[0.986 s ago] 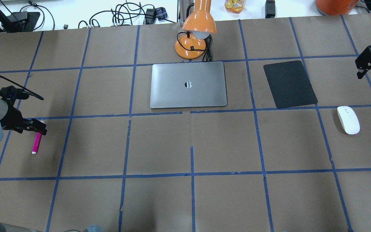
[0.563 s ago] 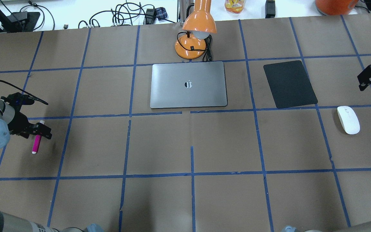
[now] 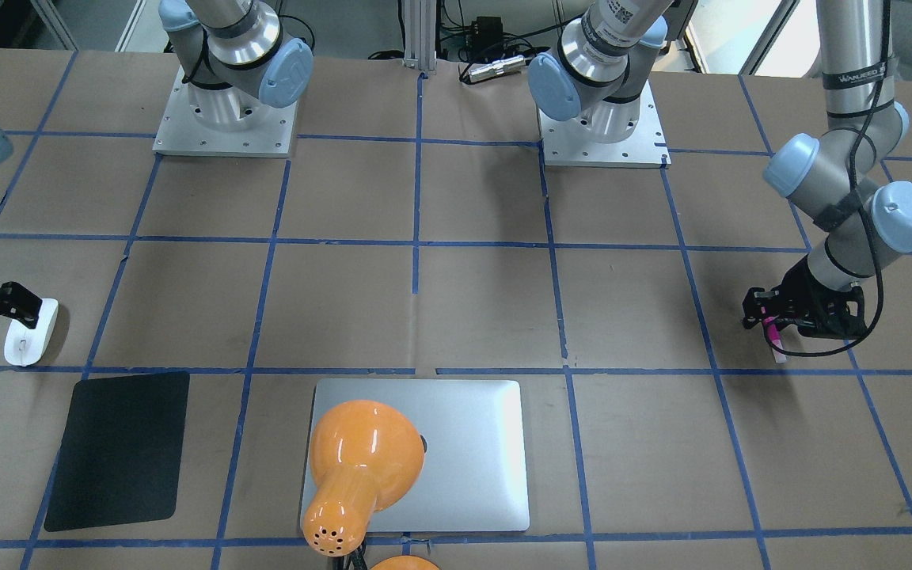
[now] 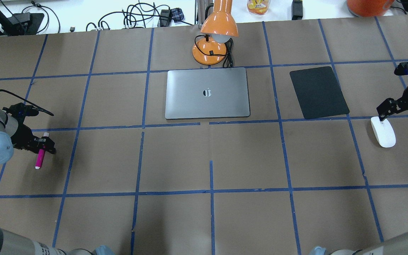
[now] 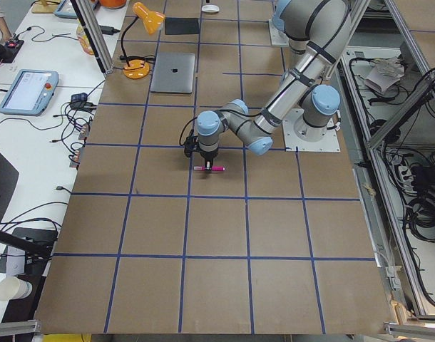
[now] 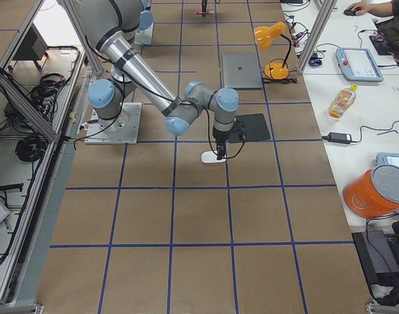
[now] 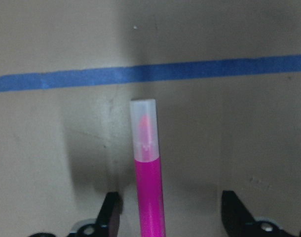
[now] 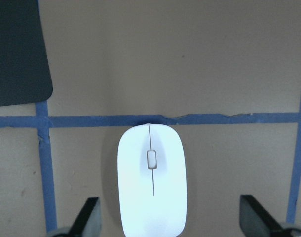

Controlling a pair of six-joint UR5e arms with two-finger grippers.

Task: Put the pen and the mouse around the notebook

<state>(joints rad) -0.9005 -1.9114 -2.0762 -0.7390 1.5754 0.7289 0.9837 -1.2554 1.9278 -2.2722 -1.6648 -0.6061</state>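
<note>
- Since a second ago, overhead: my right gripper (image 4: 395,106) has dropped from higher up to the mouse (image 4: 383,134). The left gripper (image 4: 44,145) straddles the pen (image 4: 40,158). Both items lie well apart from the notebook (image 4: 207,93).
- Front view: the silver notebook lies mid-table, partly hidden by an orange lamp (image 3: 361,467), with a black mat (image 3: 119,447) near it.
- Left wrist: I see the magenta pen, pale clear cap forward, flat between parted jaws and touching neither.
- Right wrist: the white oval mouse with a grey wheel sits between wide-open jaws, its nose at a blue tape line (image 8: 239,119).
</note>
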